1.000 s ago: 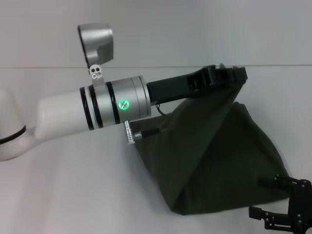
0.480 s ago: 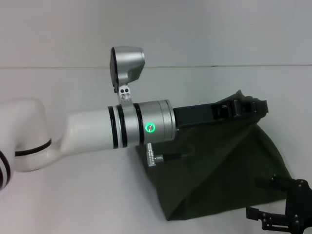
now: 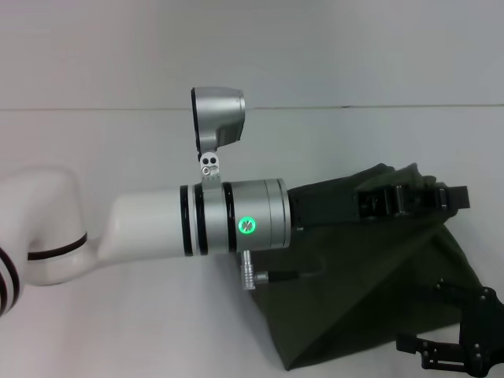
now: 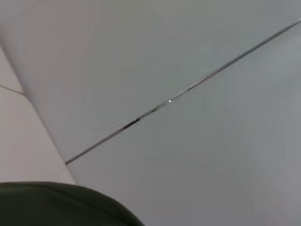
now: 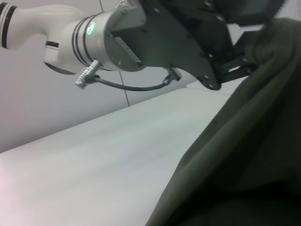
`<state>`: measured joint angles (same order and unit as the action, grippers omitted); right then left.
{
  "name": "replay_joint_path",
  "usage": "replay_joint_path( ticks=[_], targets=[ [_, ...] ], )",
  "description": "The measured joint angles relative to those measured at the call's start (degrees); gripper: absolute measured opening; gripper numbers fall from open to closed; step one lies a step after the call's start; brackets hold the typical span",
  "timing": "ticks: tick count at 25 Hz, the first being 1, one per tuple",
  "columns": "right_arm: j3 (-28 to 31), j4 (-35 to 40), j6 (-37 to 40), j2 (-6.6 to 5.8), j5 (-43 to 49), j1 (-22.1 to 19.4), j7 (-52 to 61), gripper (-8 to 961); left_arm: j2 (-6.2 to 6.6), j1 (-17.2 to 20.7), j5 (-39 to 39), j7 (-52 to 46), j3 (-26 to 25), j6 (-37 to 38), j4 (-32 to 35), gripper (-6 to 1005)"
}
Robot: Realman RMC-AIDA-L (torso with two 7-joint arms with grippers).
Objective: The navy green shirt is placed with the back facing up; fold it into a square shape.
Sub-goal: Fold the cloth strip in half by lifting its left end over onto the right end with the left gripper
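The navy green shirt [image 3: 370,291] lies bunched at the right of the white table [image 3: 118,331], plain side showing, with one edge pulled up into a tent. My left gripper [image 3: 450,197] is just starting to open at that raised edge after reaching across from the left. In the right wrist view the left gripper [image 5: 244,59] reaches the cloth [image 5: 244,155] from the side. A dark fold of the shirt [image 4: 56,207] fills one corner of the left wrist view. My right gripper [image 3: 415,316] sits low at the shirt's near right corner, its fingers apart.
The left forearm [image 3: 197,228] spans the middle of the head view above the table, a cable [image 3: 291,274] hanging from its wrist. The table's far edge [image 3: 94,109] meets a pale wall. Bare tabletop lies left of the shirt.
My left gripper has carried the lifted shirt edge to the right and lower, still holding up the tent. The right gripper has stayed in place.
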<state>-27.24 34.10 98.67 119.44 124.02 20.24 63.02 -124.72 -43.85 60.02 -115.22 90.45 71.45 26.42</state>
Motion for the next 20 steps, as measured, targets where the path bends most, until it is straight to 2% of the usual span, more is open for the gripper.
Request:
replay_joint_path(
  ticks=[2, 7, 13, 20],
  targets=[
    [0.0, 0.0, 0.0, 0.0, 0.1, 0.0, 0.0, 886, 0.0, 0.4, -0.7, 0.1, -0.2, 0.4, -0.3, 112],
    [0.0, 0.0, 0.0, -0.29, 0.4, -0.6, 0.0, 886, 0.0, 0.6, -2.9, 0.4, -0.2, 0.3, -1.5, 321],
    [0.1, 0.0, 0.0, -0.38, 1.4, -0.7, 0.0, 886, 0.0, 0.3, -1.7, 0.1, 0.3, -1.7, -1.5, 530],
    [0.4, 0.0, -0.1, -0.6, 1.7, -0.7, 0.0, 885, 0.08, -0.7, 0.7, -1.0, 1.5, -5.2, -1.4, 682]
  ],
)
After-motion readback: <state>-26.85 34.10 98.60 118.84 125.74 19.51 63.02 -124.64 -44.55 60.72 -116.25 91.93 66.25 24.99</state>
